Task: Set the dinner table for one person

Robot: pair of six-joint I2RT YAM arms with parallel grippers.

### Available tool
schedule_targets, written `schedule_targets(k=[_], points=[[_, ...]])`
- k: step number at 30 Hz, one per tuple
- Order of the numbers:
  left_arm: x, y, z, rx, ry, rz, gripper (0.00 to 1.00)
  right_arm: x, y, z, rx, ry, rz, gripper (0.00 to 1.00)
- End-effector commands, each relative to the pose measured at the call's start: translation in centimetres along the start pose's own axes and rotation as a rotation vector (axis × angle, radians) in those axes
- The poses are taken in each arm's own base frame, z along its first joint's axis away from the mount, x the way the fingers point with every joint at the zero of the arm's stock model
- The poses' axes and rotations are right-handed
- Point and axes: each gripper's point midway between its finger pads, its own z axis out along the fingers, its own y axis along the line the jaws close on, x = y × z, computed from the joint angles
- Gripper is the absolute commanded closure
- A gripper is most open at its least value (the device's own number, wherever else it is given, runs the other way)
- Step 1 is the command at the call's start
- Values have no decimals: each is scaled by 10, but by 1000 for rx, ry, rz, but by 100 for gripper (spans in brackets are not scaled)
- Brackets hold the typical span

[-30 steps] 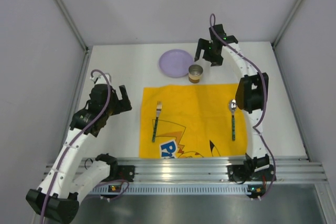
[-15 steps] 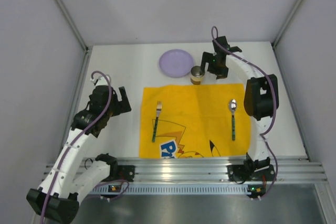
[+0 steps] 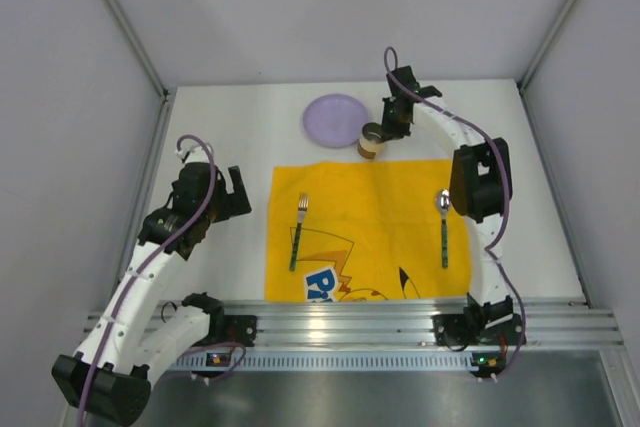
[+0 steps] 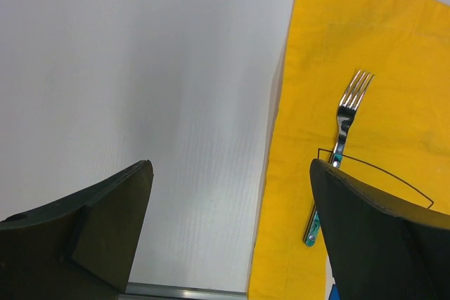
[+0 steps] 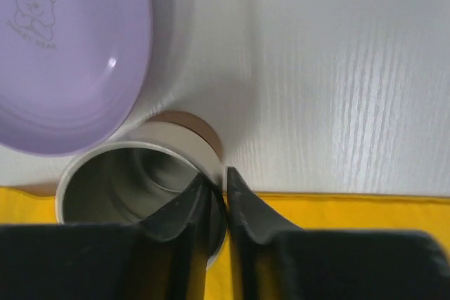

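dinner table (image 3: 230,127): showing plain matte white, unmarked.
placemat (image 3: 370,197): showing bright yellow mid-frame, carrying thin black drawn lines and blue lettering at its lower edge.
plate (image 3: 335,117): showing pale lilac, bearing a faint bear outline at the right wrist view's upper left.
cup (image 3: 370,140): gleaming grey metal inside, turning brown at its base.
fork (image 3: 298,230): shining silver, wearing a teal patterned handle.
spoon (image 3: 444,227): shining silver, wearing a matching teal handle.
left gripper (image 4: 230,165): showing near-black fingers.
right gripper (image 5: 216,179): showing near-black fingers.
arms (image 3: 135,287): showing white links and black joints.

Top view: overhead, looking down on whole dinner table (image 3: 230,137) | left wrist: near, shares fork (image 4: 344,114) with top | right wrist: very close, shares cup (image 5: 119,173).
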Motion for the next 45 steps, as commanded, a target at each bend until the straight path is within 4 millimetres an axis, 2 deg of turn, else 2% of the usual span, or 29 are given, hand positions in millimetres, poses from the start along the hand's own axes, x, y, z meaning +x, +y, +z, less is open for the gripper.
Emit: schedule_targets(k=[1, 2, 3, 5, 6, 9, 11, 12, 14, 15, 16, 17, 18, 20, 21, 23, 24, 26, 31, 35, 40, 45], points=[[-10, -3, 1, 17, -44, -4, 1, -24, 11, -4, 14, -56, -3, 91], [-10, -3, 1, 17, -45, -4, 1, -26, 11, -7, 18, -55, -6, 99], [-10, -3, 1, 16, -46, -4, 1, -40, 16, -14, 11, -88, -9, 100], [-11, -4, 0, 22, -51, -6, 1, -53, 16, -26, 22, -126, -17, 100], [-11, -4, 0, 26, -54, -6, 1, -66, 18, -39, 15, -161, -9, 100], [-9, -7, 2, 40, -41, 3, 1, -85, 12, -64, 5, -216, 17, 100], [-9, -8, 2, 45, -40, 4, 1, -91, 3, -77, 13, -234, 25, 100], [-9, -9, 1, 47, -42, 4, 1, -93, -9, -88, 26, -240, 37, 100], [-10, -8, 0, 49, -49, 2, 1, -87, -25, -98, 58, -234, 37, 100], [-11, -8, -1, 49, -54, 1, 1, -89, -34, -117, 66, -257, 48, 100], [-11, -8, -2, 50, -56, 0, 1, -69, -49, -109, 103, -208, 52, 100], [-11, -8, -1, 51, -55, 0, 1, -61, -60, -111, 122, -192, 66, 100], [-11, -9, -1, 55, -56, 1, 1, -39, -71, -113, 144, -153, 72, 100], [-11, -9, -1, 57, -57, 1, 1, -19, -88, -113, 169, -128, 98, 100], [-11, -10, 0, 60, -56, 1, 1, 4, -98, -112, 186, -91, 108, 100], [-10, -11, 0, 64, -49, 4, 1, 15, -111, -110, 194, -87, 143, 100], [-10, -11, 1, 65, -47, 4, 1, 28, -119, -110, 203, -71, 158, 100], [-10, -11, 1, 67, -48, 5, 1, 37, -134, -109, 211, -62, 190, 100], [-9, -12, 1, 72, -46, 7, 1, 46, -157, -102, 246, -44, 217, 100], [-9, -12, 1, 72, -44, 8, 1, 46, -175, -93, 281, -50, 244, 100], [-8, -13, 0, 76, -44, 9, 1, 37, -182, -88, 290, -69, 254, 100], [-9, -12, 1, 72, -46, 9, 1, 45, -185, -84, 302, -56, 245, 100]])
